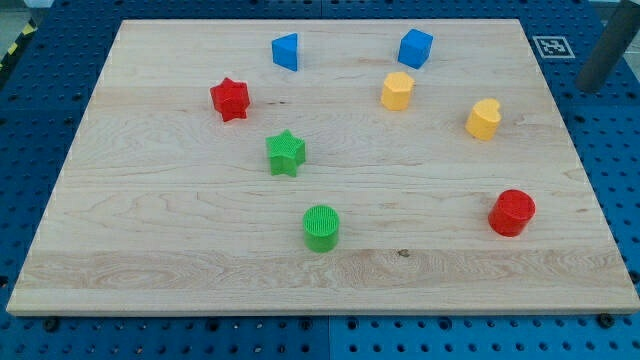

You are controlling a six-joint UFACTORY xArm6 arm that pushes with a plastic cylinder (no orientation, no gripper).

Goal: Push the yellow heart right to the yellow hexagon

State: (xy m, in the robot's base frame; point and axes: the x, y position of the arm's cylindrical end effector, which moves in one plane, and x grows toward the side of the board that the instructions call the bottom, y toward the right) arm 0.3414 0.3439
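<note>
The yellow heart lies on the right part of the wooden board. The yellow hexagon lies to its left and a little nearer the view's top, with a clear gap between them. A dark rod comes in at the view's top right corner, off the board over the blue base. My tip is up and to the right of the yellow heart and touches no block.
A blue cube is just above the hexagon and a blue wedge-like block is farther left. A red star, a green star, a green cylinder and a red cylinder are also on the board.
</note>
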